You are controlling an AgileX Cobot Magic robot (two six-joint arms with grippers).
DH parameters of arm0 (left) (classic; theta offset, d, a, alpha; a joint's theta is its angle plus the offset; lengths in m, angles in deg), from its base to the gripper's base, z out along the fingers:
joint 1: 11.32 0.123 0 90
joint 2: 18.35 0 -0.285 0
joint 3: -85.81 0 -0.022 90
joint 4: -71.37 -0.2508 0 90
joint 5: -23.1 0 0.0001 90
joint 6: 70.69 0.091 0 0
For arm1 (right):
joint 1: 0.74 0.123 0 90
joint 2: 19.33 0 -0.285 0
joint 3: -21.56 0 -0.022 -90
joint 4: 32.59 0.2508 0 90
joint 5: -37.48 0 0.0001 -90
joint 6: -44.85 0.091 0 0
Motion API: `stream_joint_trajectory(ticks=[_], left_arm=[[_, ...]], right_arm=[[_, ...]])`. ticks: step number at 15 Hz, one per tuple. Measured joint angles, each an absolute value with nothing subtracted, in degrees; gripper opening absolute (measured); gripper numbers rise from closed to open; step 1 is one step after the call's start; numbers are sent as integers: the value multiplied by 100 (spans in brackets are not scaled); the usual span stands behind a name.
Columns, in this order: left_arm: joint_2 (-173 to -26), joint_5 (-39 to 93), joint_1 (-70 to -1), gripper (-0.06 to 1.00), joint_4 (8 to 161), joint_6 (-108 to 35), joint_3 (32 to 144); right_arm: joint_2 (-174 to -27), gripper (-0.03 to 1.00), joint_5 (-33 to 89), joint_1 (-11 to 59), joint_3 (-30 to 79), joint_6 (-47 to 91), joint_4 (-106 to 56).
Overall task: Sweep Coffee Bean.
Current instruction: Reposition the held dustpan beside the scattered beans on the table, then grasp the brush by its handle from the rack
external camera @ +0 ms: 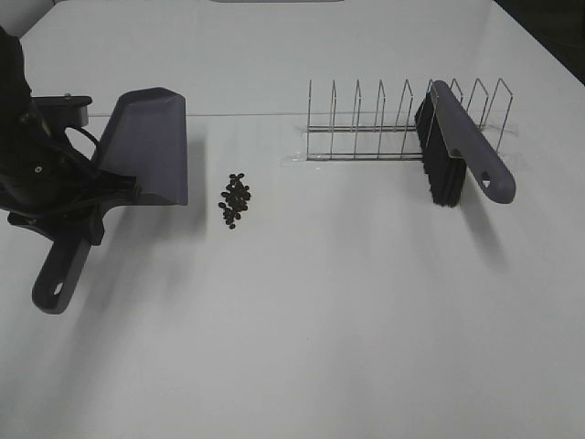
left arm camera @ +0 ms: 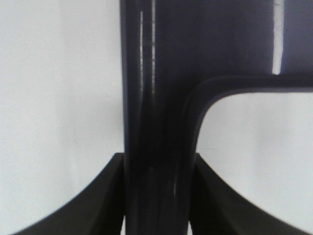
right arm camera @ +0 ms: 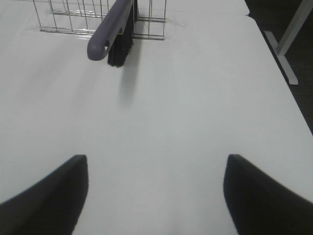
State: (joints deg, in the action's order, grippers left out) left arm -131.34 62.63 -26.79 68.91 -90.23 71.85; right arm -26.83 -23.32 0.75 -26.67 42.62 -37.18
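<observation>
The coffee bean (external camera: 235, 201) lot lies as a small loose cluster of dark ovals on the bare white tabletop (external camera: 347, 311). It is left of the wire rack (external camera: 381, 119) in the exterior view and a little nearer the camera than the rack's base. The cluster sits between the rack and the dustpan (external camera: 151, 137), much closer to the dustpan and just off its open lip, without touching it.

The dustpan is grey-purple and stands farther left of the rack than the beans, with its mouth turned toward the beans and the rack. Its long handle (external camera: 59, 274) runs away from the rack, down toward the near left of the tabletop, and ends in a hanging hole.

The left claw (left arm camera: 156, 198) is clamped on that handle. In the left wrist view both dark fingers (left arm camera: 105, 196) press against the handle's sides with no gap showing.

A brush (external camera: 466, 146) of the same grey-purple leans in the right-hand slots of the rack. Its black bristles (external camera: 439, 169) hang down on the side toward the beans, and its handle end, also with a hole, juts out past the rack's front edge.

The right claw (right arm camera: 155, 196) shows only in its own wrist view. Its two fingers (right arm camera: 44, 200) are spread wide apart with nothing between them, above bare tabletop well short of the rack, and the brush is ahead of it.
</observation>
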Motion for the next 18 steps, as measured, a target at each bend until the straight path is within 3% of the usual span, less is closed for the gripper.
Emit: stream_joint_trajectory(ticks=[4, 6, 7, 12, 18], left_arm=[[-13128, 6395, -2679, 35, 6776, -9023, 7185], [-13128, 6400, -2679, 35, 6753, -9023, 7185], [-13128, 6406, -2679, 35, 6736, -9023, 7185], [-13128, 6412, -2679, 35, 6736, -9023, 7185], [-13128, 6412, -2679, 35, 6736, -9023, 7185]], right_arm=[[-2717, 75, -2154, 75, -2621, 4262, -3821], [-3107, 75, -1455, 75, -2552, 4262, -3826], [-3794, 75, -716, 75, -2552, 4262, -3826], [-5920, 75, 573, 75, -2392, 4273, -3763], [-8922, 75, 808, 75, -742, 4273, -3339]])
